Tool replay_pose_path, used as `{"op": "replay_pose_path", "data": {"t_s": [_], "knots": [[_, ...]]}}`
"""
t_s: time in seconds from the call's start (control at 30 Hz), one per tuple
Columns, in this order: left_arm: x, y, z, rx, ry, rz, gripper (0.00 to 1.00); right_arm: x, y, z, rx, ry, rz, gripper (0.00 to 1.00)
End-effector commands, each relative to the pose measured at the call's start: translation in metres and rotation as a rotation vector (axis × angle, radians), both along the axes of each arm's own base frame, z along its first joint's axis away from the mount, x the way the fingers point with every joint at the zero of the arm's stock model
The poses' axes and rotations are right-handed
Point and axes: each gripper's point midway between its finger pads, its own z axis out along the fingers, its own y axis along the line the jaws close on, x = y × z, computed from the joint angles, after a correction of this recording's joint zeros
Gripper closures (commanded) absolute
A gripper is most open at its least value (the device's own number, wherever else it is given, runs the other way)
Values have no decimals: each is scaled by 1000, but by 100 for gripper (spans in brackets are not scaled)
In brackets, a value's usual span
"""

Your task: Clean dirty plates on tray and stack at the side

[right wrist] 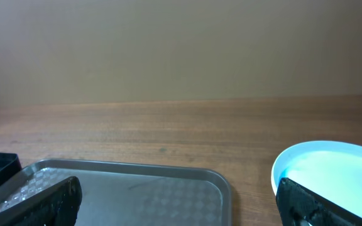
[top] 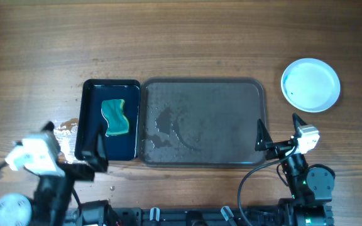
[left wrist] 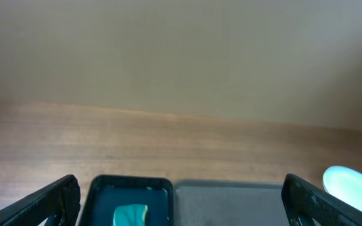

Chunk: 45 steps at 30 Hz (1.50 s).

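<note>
Wet tray (top: 200,122) on wooden table (top: 200,37), beige wall (left wrist: 181,50) behind; left gripper (left wrist: 181,188) and right gripper (right wrist: 178,188) gape.

Trays: two, side by side. Grey tray (top: 219,125) at centre, black tray (top: 92,107) to its left.
Sponge (top: 117,117): one, green, in black tray.
Plate (top: 310,85): one white round showing, far right. More stacked beneath it? Cannot tell from above.
Wet patches: two. Puddle (top: 162,129) on grey tray's left half, splash (top: 66,129) on table (top: 181,37) left of black tray.
Grippers: two. Left gripper (left wrist: 181,188) near left, right gripper (right wrist: 178,188) near right.
Fingers: two each, four in all.
</note>
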Motion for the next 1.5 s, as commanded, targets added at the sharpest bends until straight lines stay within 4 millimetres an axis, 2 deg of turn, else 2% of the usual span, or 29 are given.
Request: {"op": "replay_pose_path", "data": {"t_s": [0.0, 0.1, 0.17, 0.3, 0.43, 0.57, 0.63, 0.73, 0.87, 0.97, 1.07, 1.13, 1.27, 1.47], "knots": [[-9, -10, -43, 22, -14, -57, 0, -1, 1, 2, -2, -14, 10, 0], [-1, -23, -64, 19, -169, -136, 0, -1, 1, 2, -2, -14, 10, 1], [17, -32, -72, 20, -222, -192, 0, -1, 1, 2, -2, -14, 10, 0], [40, -38, -87, 35, -387, -229, 0, -1, 1, 2, -2, -14, 10, 0], [46, -40, -99, 23, -459, -239, 0, -1, 1, 2, -2, -14, 10, 0], [52, -43, -123, -16, -403, -252, 0, -1, 1, 2, -2, -14, 10, 0], [57, -41, -140, -75, -321, -243, 0, -1, 1, 2, -2, -14, 10, 0], [65, -27, -169, -242, -168, -142, 0, -1, 1, 2, -2, -14, 10, 0], [66, -24, -196, -274, -54, -103, 0, -1, 1, 2, -2, -14, 9, 0], [68, -15, -197, -309, -50, -49, 0, -1, 1, 2, -2, -14, 10, 0], [67, -16, -197, -283, -54, -56, 0, -1, 1, 2, -2, -14, 9, 0], [67, -17, -197, -243, -61, -68, 0, -1, 1, 2, -2, -14, 10, 0], [67, -17, -197, 6, -104, -96, 0, -1, 1, 2, -2, -14, 10, 0], [67, -16, -197, 78, -116, -98, 0, -1, 1, 2, -2, -14, 10, 0]]}}
